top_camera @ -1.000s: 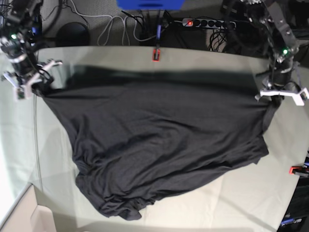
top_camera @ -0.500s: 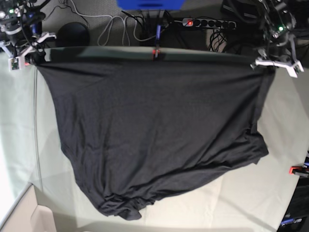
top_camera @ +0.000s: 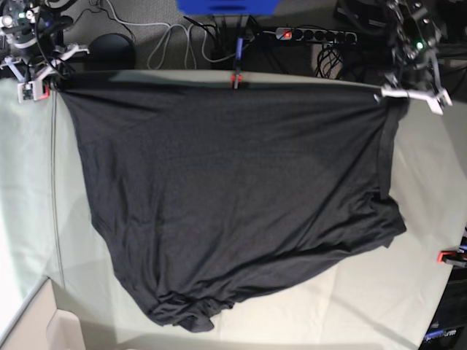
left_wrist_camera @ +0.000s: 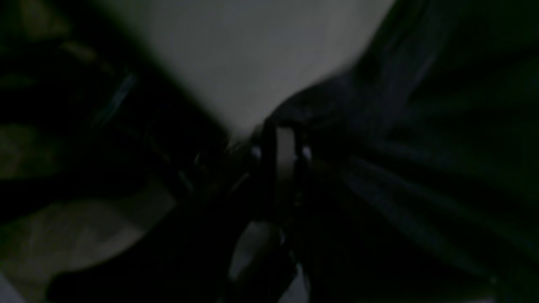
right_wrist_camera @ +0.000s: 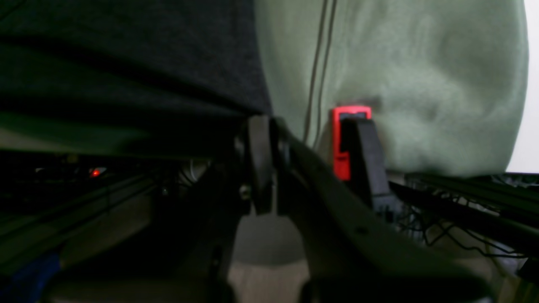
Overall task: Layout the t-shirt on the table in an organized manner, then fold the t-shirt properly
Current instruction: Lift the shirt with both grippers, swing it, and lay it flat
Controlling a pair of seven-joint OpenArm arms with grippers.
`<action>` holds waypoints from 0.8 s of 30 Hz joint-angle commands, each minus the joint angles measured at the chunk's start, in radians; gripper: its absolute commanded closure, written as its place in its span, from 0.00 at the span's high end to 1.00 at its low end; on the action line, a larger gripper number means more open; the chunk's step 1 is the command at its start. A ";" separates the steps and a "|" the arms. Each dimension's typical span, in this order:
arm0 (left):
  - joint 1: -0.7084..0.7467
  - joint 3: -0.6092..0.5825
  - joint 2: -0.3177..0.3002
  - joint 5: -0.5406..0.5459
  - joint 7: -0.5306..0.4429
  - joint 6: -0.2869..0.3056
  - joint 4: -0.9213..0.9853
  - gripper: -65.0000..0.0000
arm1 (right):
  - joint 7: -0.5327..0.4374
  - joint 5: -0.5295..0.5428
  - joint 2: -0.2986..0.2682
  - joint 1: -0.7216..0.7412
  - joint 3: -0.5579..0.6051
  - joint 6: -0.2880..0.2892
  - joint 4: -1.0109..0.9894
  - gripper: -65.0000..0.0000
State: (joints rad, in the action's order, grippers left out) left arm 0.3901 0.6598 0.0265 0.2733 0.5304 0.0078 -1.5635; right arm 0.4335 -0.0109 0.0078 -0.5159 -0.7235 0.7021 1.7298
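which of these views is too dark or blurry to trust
Left wrist view: very dark and smeared, only the black fabric t-shirt and a pale patch of the greenish-grey cloth table read. Right wrist view: soft focus, red-orange clamp clear. Base view: sharp, evenly lit.

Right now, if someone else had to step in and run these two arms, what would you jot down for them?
Left end effector: shut on the far corner of the black soft-fabric t-shirt, at the right of the base view.
Right end effector: shut on the other far corner, at the left of that view.
The t-shirt hangs stretched between both arms along the far edge of the table covered in pale green cloth; its near end lies bunched on the table.
Done: shirt gripped and spread wide.
Left: lay it down flat, smooth the bunched near end, then fold.
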 commanded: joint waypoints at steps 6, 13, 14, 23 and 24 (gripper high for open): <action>-0.084 0.005 -0.029 -0.003 -0.017 -0.002 -0.071 0.00 | -0.012 0.012 -0.025 0.115 -0.006 -0.004 0.034 0.00; -0.300 -0.016 -0.066 -0.007 -0.010 -0.002 -0.076 0.00 | -0.008 0.012 -0.067 0.353 -0.005 -0.004 0.040 0.00; -0.342 -0.035 -0.073 -0.012 -0.010 -0.002 -0.076 0.00 | 0.003 0.012 -0.079 0.399 -0.006 -0.004 0.039 0.00; -0.777 -0.346 -0.144 -0.013 -0.010 -0.012 0.028 0.00 | 0.196 -0.045 -0.210 0.839 0.032 -0.004 0.028 0.00; -0.825 -0.369 -0.144 -0.013 -0.010 -0.012 0.047 0.00 | 0.206 -0.060 -0.223 0.885 0.051 -0.004 0.019 0.00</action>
State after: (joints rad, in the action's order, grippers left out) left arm -0.4046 0.2859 -0.1081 0.2604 0.5663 -0.0040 -1.4914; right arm 0.6735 -0.0948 -0.2054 0.3515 -0.6743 0.7044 1.7321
